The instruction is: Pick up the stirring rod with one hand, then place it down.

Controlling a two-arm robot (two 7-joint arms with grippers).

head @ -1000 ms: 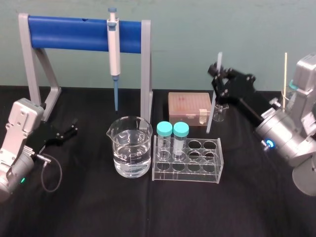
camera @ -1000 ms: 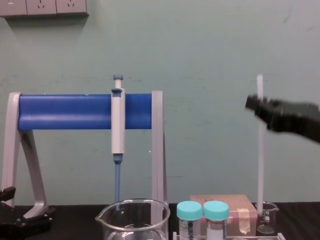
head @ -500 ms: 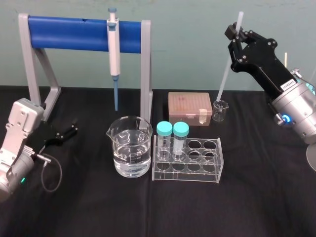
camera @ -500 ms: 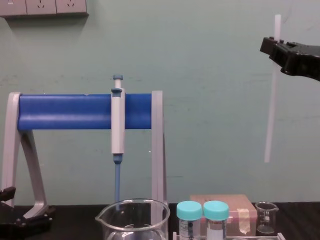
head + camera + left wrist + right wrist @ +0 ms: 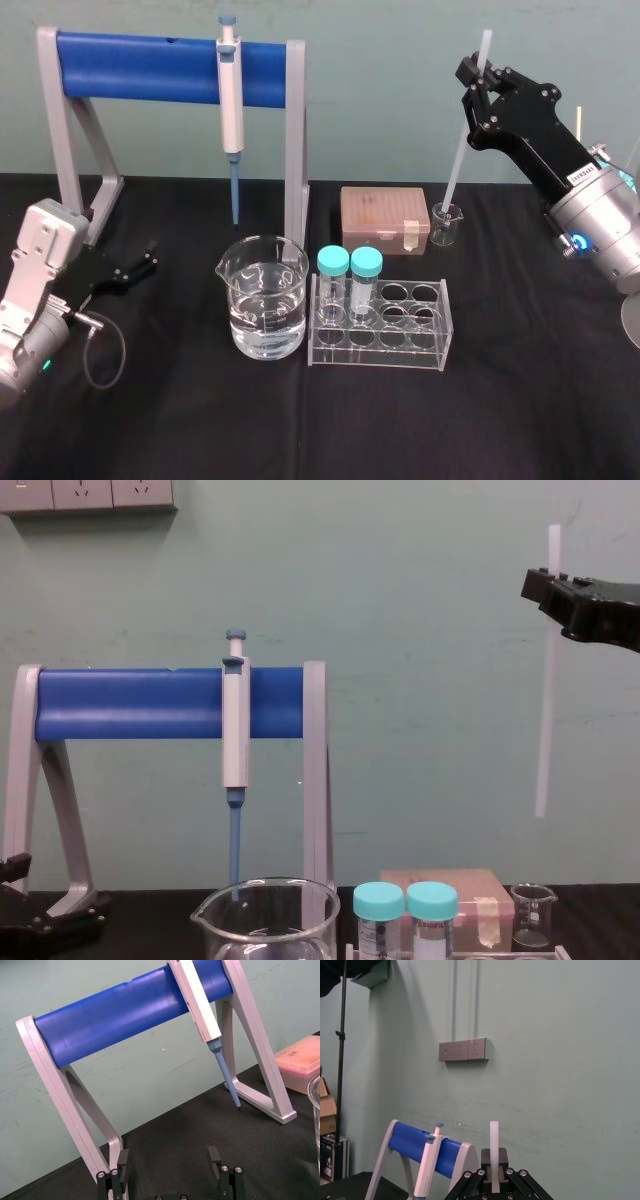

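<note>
The stirring rod (image 5: 462,137), thin, white and translucent, hangs nearly upright in the air, high above the small beaker (image 5: 446,224) at the back right. My right gripper (image 5: 478,78) is shut on its upper part, with a short end of the stirring rod (image 5: 493,1146) sticking out past the fingers. In the chest view the stirring rod (image 5: 547,710) ends well above the small beaker (image 5: 532,914), and the right gripper (image 5: 552,587) holds it near the top. My left gripper (image 5: 143,262) rests open on the table at the left, by the stand's foot; its fingertips (image 5: 215,1154) stand apart.
A grey stand with a blue bar (image 5: 150,65) holds a pipette (image 5: 230,95) at the back. In the middle sit a glass beaker of water (image 5: 264,308), a clear tube rack (image 5: 382,325) with two teal-capped tubes, and a pink tip box (image 5: 384,219).
The right gripper has lifted the rod higher, to well above the small beaker, and in the last half second it has nearly stopped. The left arm has not moved.
</note>
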